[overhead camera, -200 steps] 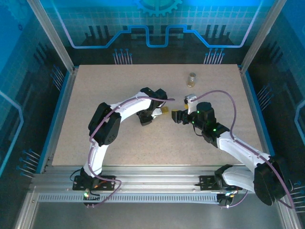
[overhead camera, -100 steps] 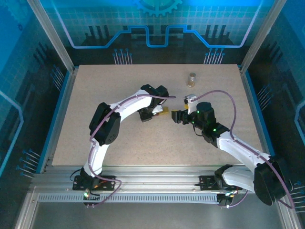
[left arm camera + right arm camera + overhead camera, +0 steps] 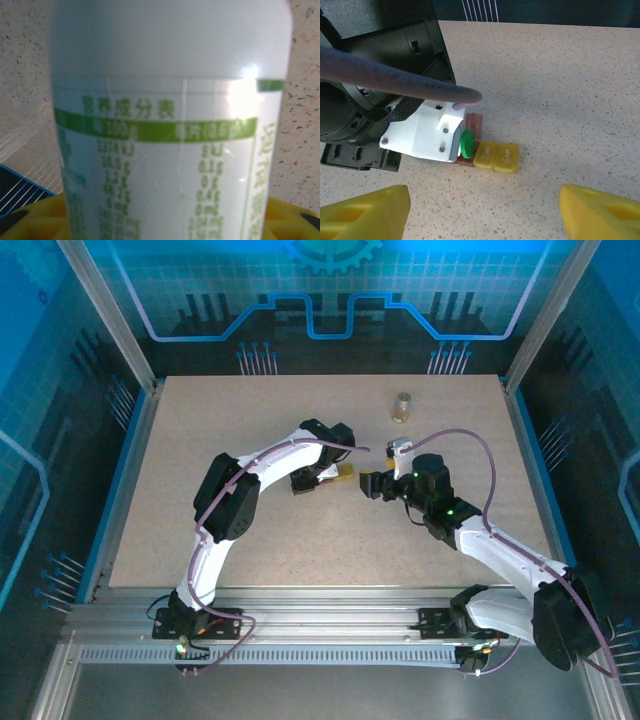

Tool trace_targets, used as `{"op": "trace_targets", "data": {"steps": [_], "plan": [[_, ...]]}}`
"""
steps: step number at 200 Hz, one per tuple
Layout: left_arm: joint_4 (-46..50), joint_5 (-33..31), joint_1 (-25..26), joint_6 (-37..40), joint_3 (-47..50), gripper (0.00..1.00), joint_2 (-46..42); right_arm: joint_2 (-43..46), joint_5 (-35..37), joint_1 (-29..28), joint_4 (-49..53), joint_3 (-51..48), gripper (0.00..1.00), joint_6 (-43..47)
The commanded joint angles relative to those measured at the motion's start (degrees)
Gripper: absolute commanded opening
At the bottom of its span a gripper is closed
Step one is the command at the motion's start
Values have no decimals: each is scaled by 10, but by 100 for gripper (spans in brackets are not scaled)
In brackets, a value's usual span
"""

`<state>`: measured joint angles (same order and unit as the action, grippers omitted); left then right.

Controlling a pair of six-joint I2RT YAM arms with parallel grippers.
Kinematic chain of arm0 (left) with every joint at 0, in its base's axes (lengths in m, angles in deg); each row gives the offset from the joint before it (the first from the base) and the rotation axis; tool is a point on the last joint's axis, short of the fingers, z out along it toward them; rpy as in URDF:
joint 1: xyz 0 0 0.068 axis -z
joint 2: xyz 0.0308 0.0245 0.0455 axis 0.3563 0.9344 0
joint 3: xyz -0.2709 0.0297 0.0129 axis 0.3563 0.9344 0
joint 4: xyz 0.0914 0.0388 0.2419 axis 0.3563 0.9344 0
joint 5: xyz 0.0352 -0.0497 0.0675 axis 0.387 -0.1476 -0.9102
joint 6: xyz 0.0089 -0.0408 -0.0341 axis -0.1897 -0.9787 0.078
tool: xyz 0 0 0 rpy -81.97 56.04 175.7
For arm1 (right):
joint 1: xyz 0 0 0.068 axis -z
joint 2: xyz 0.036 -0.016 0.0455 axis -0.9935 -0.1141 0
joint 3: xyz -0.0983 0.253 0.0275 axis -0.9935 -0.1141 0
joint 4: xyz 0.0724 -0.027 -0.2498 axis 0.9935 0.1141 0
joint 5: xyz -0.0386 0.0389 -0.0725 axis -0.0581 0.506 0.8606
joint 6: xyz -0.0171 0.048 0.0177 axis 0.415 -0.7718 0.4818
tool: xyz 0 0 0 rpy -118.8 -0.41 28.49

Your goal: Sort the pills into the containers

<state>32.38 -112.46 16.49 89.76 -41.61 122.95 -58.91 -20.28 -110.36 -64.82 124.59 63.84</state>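
- Two fingers of your right pincer (image 3: pixel 482 212) stand wide apart, released and holding nothing.
- Just ahead of it on the table (image 3: pixel 580 100) lie two yellow containers side by side, touching the red-brown container (image 3: pixel 473 124) beyond.
- Over the red-brown container, your left pincer (image 3: pixel 330 474) is clenched on a white bottle (image 3: pixel 170 100).
- Farthest off stands a small jar (image 3: pixel 402 406).

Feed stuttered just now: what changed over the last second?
The left arm swung its elbow slightly rightward and its wrist end edged toward the far side, the white bottle between its fingers. The right claw, the yellow containers and the small jar stayed put.
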Motion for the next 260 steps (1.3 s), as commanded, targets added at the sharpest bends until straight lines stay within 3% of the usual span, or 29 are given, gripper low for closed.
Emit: {"op": "trace_targets", "data": {"steps": [1, 110, 165, 220, 260], "plan": [[17, -33, 7, 32, 1, 0, 1, -4, -8, 8, -9, 1, 79, -7], [5, 27, 6, -20, -14, 0, -6, -15, -14, 8, -9, 4, 79, -10], [-81, 94, -21, -57, 78, 0, -92, -17, -9, 8, -9, 4, 79, -10], [-287, 184, -32, -102, 243, 0, -229, 10, -7, 11, -60, -26, 79, -12], [-601, 287, -36, -158, 475, 0, -416, 27, 1, 13, -93, -48, 79, -5]]}}
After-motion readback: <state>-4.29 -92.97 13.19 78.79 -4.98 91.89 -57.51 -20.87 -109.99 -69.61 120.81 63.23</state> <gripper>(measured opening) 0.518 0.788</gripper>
